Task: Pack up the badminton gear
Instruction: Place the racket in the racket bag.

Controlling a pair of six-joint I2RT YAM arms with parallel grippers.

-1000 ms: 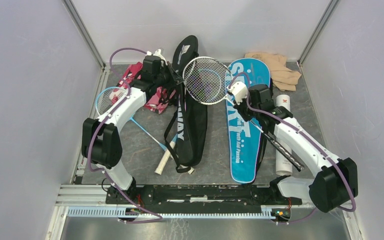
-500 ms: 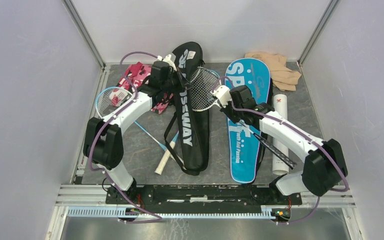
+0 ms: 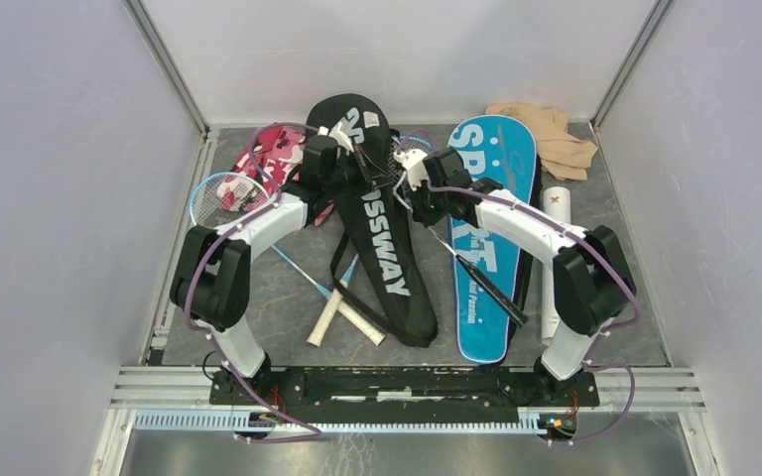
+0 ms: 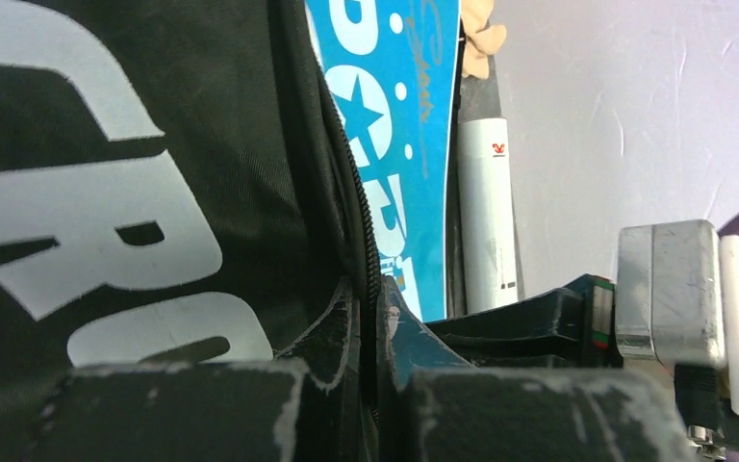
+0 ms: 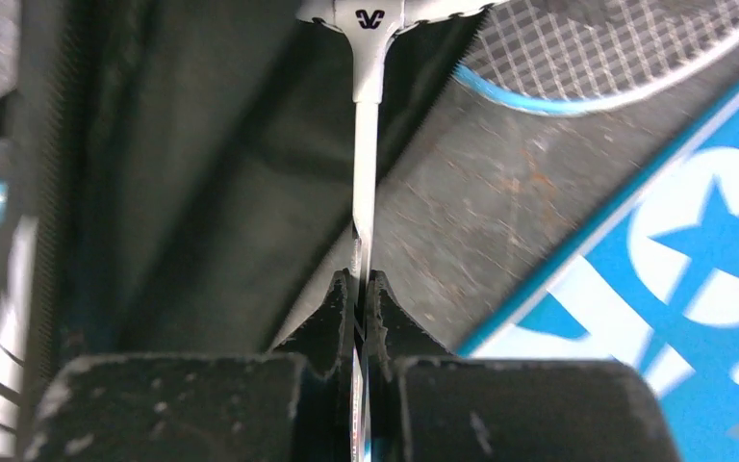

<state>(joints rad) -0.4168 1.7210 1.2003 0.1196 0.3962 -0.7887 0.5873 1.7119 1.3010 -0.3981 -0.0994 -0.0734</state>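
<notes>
Grey tabletop [image 3: 258, 297]: at twelve o'clock, left jaws pinch the zipper edge of the black cover [image 3: 387, 258]; right jaws clamp the silver racket [image 5: 366, 135] by its shaft.

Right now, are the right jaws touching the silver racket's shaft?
Touching. The right wrist view shows the right jaws pinched shut on the racket shaft, which runs straight between them with no gap.
</notes>
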